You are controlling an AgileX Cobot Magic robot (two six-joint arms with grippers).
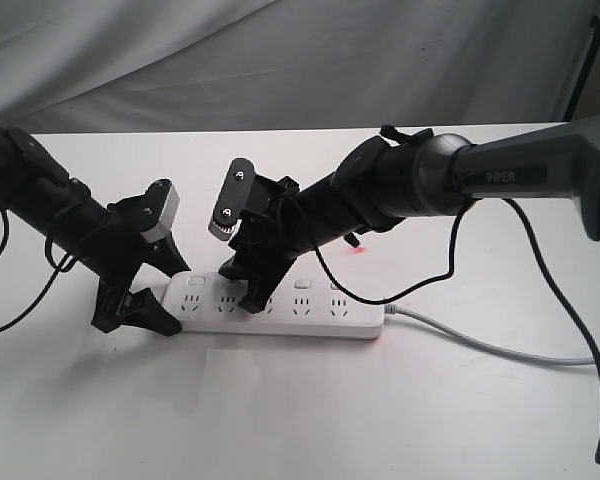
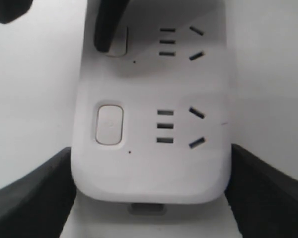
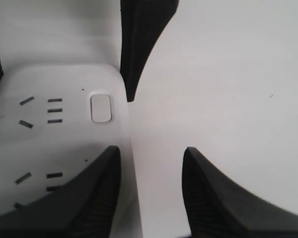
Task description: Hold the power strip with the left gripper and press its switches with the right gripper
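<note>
The white power strip (image 1: 310,312) lies along the table, grey cable (image 1: 480,346) at its right end. My left gripper (image 1: 170,298) straddles the strip's left end, and in the left wrist view its fingers (image 2: 32,196) touch both long sides of the power strip (image 2: 149,168). My right gripper (image 1: 240,288) is open, jaws apart. One of its fingers (image 2: 108,25) rests on the second switch (image 2: 118,43), the other finger (image 3: 223,198) hangs over bare table behind the strip. The first switch (image 2: 109,124) is uncovered, also seen in the right wrist view (image 3: 100,107).
A small red glow (image 1: 358,247) shows on the white table behind the strip. Black cables (image 1: 580,330) loop down on the right, another (image 1: 10,325) on the left. A grey cloth backdrop (image 1: 280,60) stands behind the table.
</note>
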